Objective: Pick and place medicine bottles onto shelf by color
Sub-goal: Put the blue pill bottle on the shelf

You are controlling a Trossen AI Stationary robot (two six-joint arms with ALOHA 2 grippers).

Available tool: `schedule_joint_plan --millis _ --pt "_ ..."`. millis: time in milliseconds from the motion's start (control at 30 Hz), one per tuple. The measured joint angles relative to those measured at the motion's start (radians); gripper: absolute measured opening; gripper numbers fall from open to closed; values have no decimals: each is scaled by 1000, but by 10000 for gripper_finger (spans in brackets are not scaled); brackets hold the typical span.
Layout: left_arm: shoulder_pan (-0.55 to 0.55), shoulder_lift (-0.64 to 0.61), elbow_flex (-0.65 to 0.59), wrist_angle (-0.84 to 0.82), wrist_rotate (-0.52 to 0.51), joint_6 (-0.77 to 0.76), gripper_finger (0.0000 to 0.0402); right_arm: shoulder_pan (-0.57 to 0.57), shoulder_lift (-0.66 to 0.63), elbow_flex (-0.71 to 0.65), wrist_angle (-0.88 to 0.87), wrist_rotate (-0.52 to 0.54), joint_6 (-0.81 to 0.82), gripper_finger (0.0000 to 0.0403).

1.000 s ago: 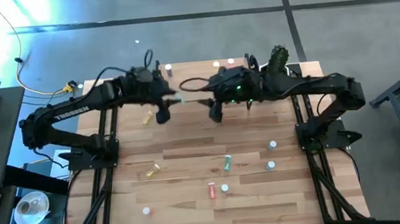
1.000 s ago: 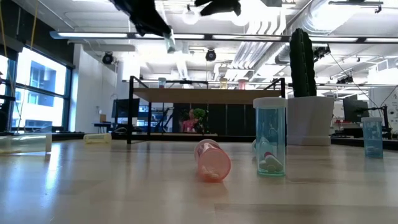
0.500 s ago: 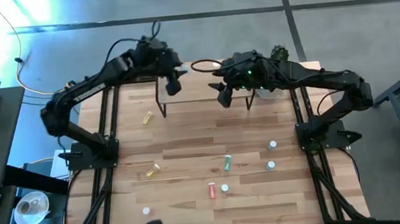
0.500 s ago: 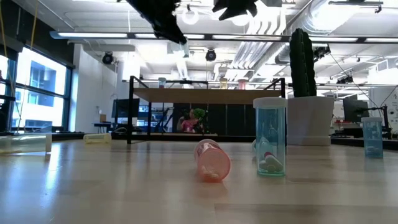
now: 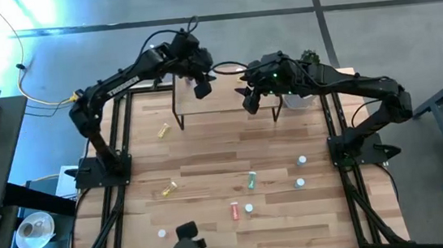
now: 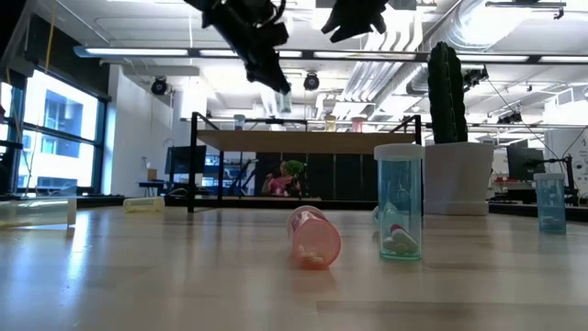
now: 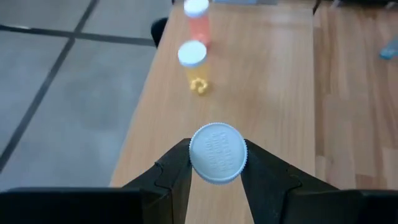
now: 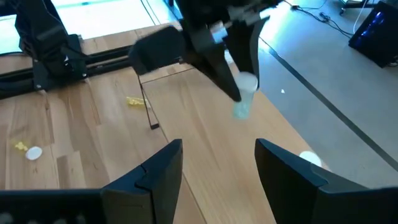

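While left jaws pinch a white-capped bottle (image 7: 217,153) above the shelf (image 7: 261,93), right jaws hang spread nearby.

Two dark jointed arms with looping black cables and white lettering.

**Hardly a word to read**

Nothing here reads cleanly. My left arm (image 5: 116,84) carries a line of white lettering along its long link, seen from above, but the letters are too small to make out. The white cap (image 7: 217,153) of the bottle (image 6: 284,99) pinched in my left tool (image 7: 217,163) has raised lettering across its top, too faint to read. The bottles lying and standing on the worktop (image 5: 208,154) show no print I can read.
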Motion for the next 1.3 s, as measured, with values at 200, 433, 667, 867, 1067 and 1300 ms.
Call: schedule_joint_plan --millis 200,433,667,867,1067,1300 --pt "19 45 0 2 -1 -7 115 0 0 0 -5 0 0 193" --pt "52 88 0 -1 2 -31 115 0 0 0 -6 0 0 193" --pt "62 105 0 -18 0 -34 115 0 0 0 -6 1 0 193" --pt "65 105 0 -18 1 -34 115 0 1 0 -6 1 0 193" --pt "67 104 -12 -10 -1 -38 115 0 1 0 -6 1 0 193" --pt "66 104 -13 -10 -1 -46 116 0 1 0 -5 1 0 193"
